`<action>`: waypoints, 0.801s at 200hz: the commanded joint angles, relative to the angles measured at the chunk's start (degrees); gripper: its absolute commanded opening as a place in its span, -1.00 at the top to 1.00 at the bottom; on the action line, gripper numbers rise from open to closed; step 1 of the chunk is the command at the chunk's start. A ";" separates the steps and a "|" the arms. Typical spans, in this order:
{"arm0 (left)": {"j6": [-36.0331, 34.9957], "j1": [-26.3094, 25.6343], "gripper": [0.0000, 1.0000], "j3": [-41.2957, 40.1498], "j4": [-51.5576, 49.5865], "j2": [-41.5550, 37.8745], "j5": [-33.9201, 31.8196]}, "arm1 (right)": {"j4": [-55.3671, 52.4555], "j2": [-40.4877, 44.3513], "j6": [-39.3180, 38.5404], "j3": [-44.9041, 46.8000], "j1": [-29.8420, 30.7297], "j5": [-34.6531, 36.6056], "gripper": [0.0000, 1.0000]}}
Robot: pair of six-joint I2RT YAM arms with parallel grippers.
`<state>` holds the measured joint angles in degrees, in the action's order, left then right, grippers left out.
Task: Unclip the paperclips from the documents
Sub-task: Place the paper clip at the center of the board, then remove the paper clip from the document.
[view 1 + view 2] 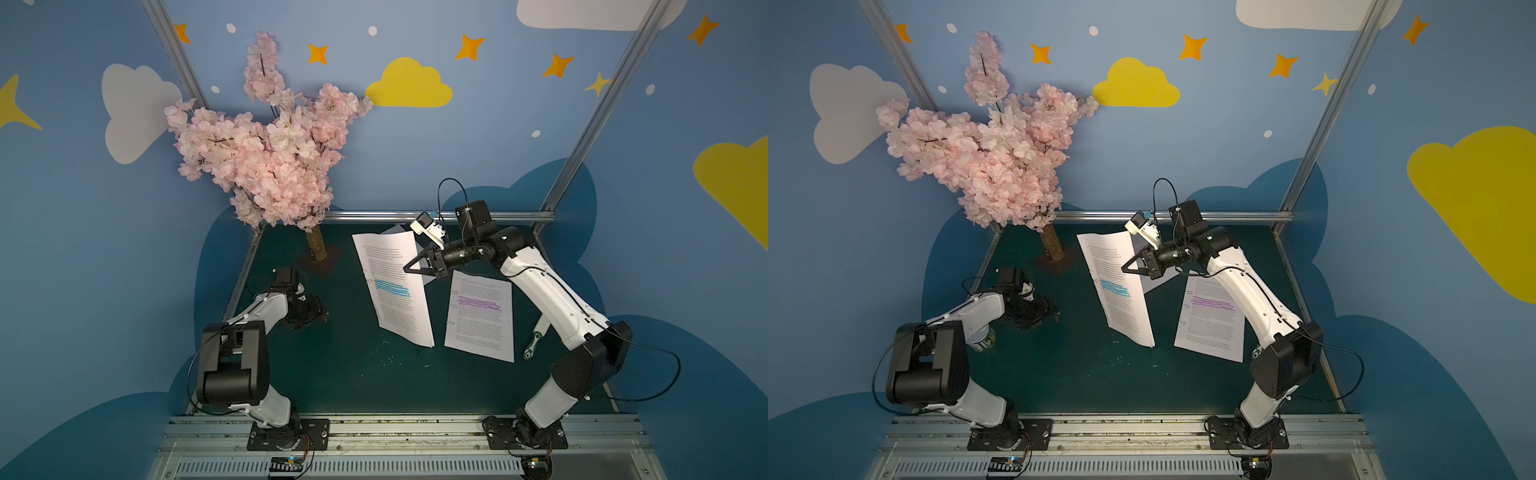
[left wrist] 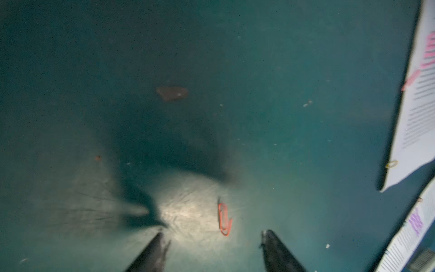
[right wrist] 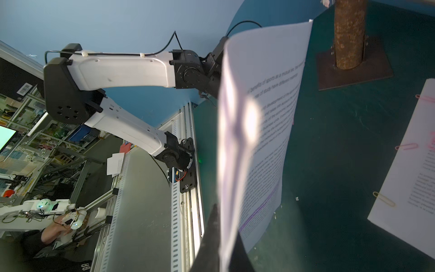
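One red paperclip (image 2: pixel 224 219) lies loose on the tabletop (image 1: pixel 353 374) toward its left edge, just ahead of the left gripper (image 2: pixel 213 233). Its jaws stand apart w/ nothing btwn them, so at least one clip looks done. The right gripper (image 1: pixel 409 269) is clamped on the blue-band document (image 1: pixel 395 286), holding it tilted up nr the far edge. Two edge clips (image 1: pixel 368 277) seem left on it. The purple-band document (image 1: pixel 480 316), flat btwn centre and right edge, carries three side clips (image 1: pixel 452 307), prob. untouched. The third document (image 3: pixel 404 153) is mostly hidden in both top views. The right wrist view shows pink clips (image 3: pixel 407 146) on it. Exact count unclear: too small, blurred.
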<state>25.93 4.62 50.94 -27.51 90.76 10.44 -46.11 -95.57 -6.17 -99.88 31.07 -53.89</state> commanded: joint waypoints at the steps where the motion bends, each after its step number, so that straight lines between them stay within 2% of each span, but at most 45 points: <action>1: 0.33 0.40 -0.99 2.56 -6.12 -1.50 -6.92 | -2.50 0.69 1.91 -1.87 0.40 3.51 1.00; 22: 2.23 0.33 -0.98 2.91 -7.23 -6.08 -4.40 | -3.00 0.43 3.49 -2.51 0.57 6.24 1.00; 38: 4.02 -0.30 -0.98 3.87 -6.01 -10.42 1.57 | -3.29 -0.12 4.41 -3.31 0.74 6.49 1.00; 54: 8.01 -1.95 -0.99 3.90 -0.06 -15.67 8.77 | -2.83 -0.97 6.30 -4.25 0.76 5.55 1.00; 62: 12.57 -2.19 -0.98 2.11 7.15 -18.75 13.31 | -2.44 -1.47 7.37 -4.67 0.83 4.83 1.00; 70: 18.15 -2.33 -0.98 -1.63 19.01 -21.78 17.37 | -1.81 -1.87 8.39 -4.79 0.89 3.89 1.00; 84: 27.09 -3.27 -0.98 -6.94 37.72 -24.44 19.39 | -1.20 -2.72 9.69 -5.24 0.83 2.29 1.00; 97: 29.49 -3.67 -0.98 -6.68 46.37 -22.25 24.96 | -1.26 -3.34 10.21 -5.90 1.08 1.57 1.00; 116: 27.76 -4.94 -0.98 -1.73 47.57 -16.29 34.34 | -0.90 -3.66 10.34 -7.14 1.53 -0.11 1.00; 126: 28.54 -5.94 -0.98 -1.02 52.83 -13.59 37.39 | -0.28 -3.53 11.01 -7.35 1.86 -1.46 1.00; 141: 34.81 -6.34 -0.98 -2.34 66.68 -10.26 40.28 | 1.48 -3.11 12.86 -6.95 2.20 -2.97 1.00; 160: 45.19 -6.46 -0.98 -4.92 85.37 -7.03 39.84 | 3.83 -2.52 15.12 -5.64 2.07 -5.18 1.00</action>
<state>58.17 -1.72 47.83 30.22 81.19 44.34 -46.06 -99.39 5.69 -105.10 32.75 -54.35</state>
